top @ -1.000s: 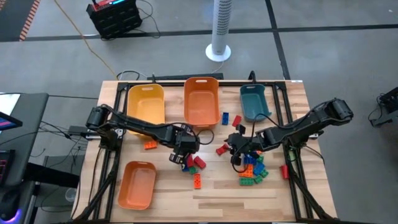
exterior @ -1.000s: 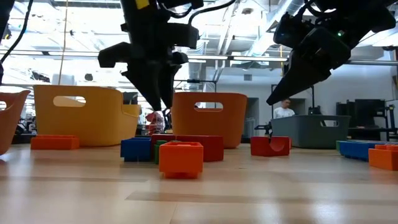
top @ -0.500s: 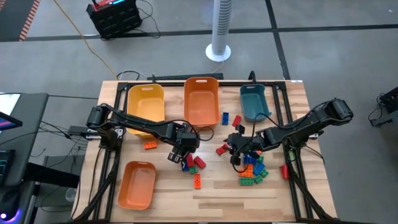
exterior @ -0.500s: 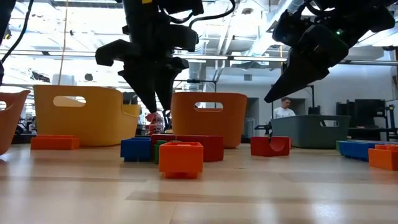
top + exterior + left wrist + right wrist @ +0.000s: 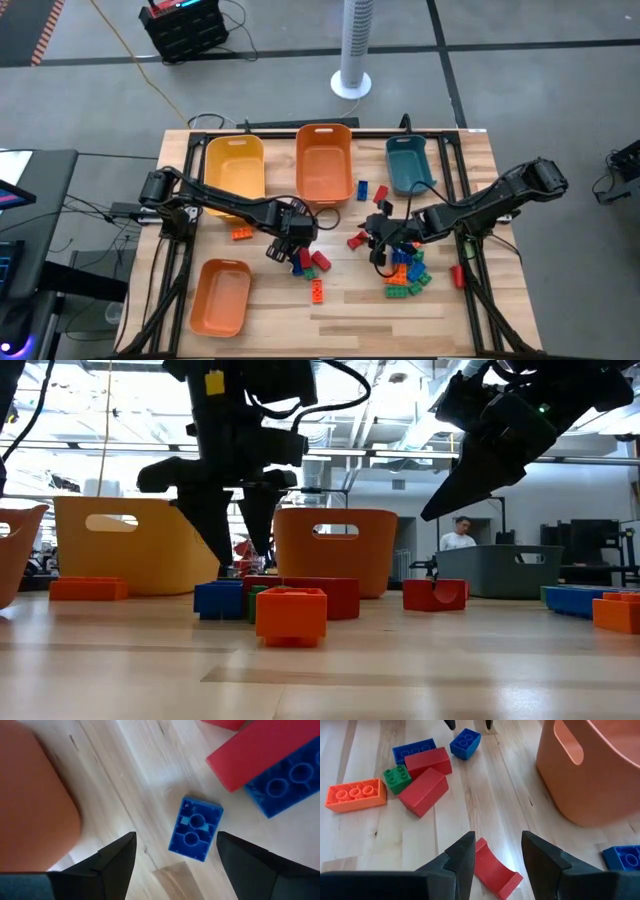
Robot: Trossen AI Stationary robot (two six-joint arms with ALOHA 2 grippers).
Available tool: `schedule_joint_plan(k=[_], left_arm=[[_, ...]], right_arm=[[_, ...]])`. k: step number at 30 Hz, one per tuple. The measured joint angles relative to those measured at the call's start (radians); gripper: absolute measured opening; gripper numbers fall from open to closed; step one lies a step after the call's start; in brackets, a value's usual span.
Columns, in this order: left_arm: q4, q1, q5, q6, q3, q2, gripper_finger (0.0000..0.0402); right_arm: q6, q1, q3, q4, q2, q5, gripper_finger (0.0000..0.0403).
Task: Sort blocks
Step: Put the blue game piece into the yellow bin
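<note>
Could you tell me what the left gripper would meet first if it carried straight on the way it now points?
Most likely the small blue block: it lies on the table framed between the left gripper's open fingers, with nothing in between. How far off it is cannot be judged.

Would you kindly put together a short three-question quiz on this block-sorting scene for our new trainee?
1. True or false: the left gripper is open, with a small blue block lying on the table between its fingers.
2. Multiple choice: the curved red block in front of the right gripper is A) lifted off the table, B) lying on the table, C) inside a bin.
3. Fill in: seen from above, the orange bin at the table's far edge stands between the yellow bin and the ____ bin.

Key: 1 true; 2 B; 3 teal.
</note>
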Motion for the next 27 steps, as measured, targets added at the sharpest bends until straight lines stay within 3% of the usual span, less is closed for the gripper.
schedule_joint_plan(k=[9, 18, 21, 26, 27], left_arm=[[-0.002, 0.000, 0.009, 0.026, -0.001, 0.116, 0.0273], [-0.003, -0.001, 0.007, 0.018, -0.002, 0.118, 0.0263], [-0.008, -0.002, 0.008, 0.028, -0.002, 0.118, 0.0232], [-0.015, -0.009, 0.005, 0.027, -0.002, 0.118, 0.0130], [-0.024, -0.009, 0.005, 0.016, -0.002, 0.118, 0.0130]], right_arm=[[0.000, 0.000, 0.000, 0.011, -0.001, -0.002, 0.0175], [0.000, 0.000, 0.000, 0.010, -0.001, -0.002, 0.0175], [0.000, 0.000, 0.000, 0.010, -0.001, -0.002, 0.0175], [0.000, 0.000, 0.000, 0.010, -0.001, -0.002, 0.0175], [0.000, 0.000, 0.000, 0.010, -0.001, -0.002, 0.0175]])
